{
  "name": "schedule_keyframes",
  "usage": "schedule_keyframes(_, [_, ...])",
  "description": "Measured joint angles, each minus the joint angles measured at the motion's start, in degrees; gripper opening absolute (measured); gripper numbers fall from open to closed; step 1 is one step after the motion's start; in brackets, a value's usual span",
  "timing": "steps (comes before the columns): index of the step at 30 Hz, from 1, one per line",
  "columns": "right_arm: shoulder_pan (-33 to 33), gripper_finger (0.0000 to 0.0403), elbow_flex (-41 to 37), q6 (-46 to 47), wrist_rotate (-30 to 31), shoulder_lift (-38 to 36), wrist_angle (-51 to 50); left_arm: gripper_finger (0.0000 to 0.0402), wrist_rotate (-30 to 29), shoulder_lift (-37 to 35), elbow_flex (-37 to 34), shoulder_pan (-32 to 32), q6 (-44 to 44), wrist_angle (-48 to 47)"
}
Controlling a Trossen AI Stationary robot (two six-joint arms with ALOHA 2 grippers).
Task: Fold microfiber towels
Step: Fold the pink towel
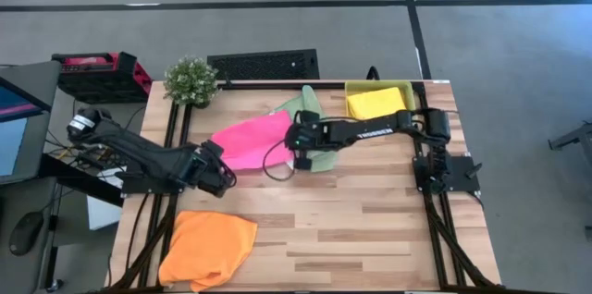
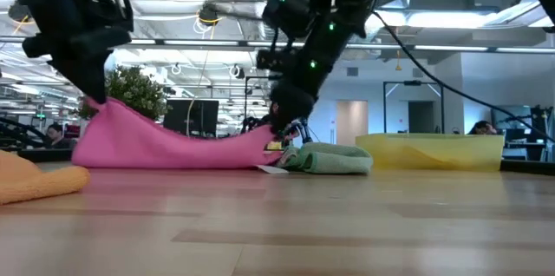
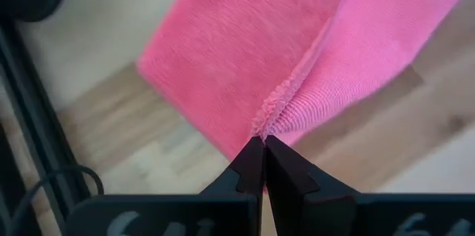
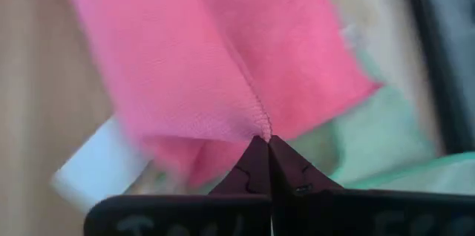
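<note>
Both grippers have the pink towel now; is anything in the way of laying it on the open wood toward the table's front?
Nothing visible. The left gripper and right gripper pinch the pink towel; the orange towel lies off at the front left corner.

This is looking like a robotics lab set inside an open-plan office. A slatted wooden table [image 1: 370,220] on a dark metal frame is standing on grey carpet [image 1: 499,44] crossed by dark lines. Beyond it, ceiling light strips [image 2: 486,20] are glowing over desks, a monitor [image 2: 192,116] and seated people [image 2: 479,128].
</note>
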Motion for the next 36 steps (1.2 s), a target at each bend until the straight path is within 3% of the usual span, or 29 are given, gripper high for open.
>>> schedule_keyframes(21, [-6.90, 0.0005, -0.14, -6.85, 2.76, 0.27, 9.63, 0.0000, -5.49, 0.00, -5.03, 15.73, 0.43, 0.32])
schedule_keyframes(29, [-7.85, 0.0017, -0.14, -6.73, 3.08, 0.27, 9.90, 0.0000, -6.79, 0.00, -5.03, 16.78, 1.88, 1.50])
schedule_keyframes(36, [-8.02, 0.0041, -0.14, -6.72, 3.11, 0.27, 10.81, 0.0002, -10.21, 0.00, -5.03, 16.80, -2.34, 1.67])
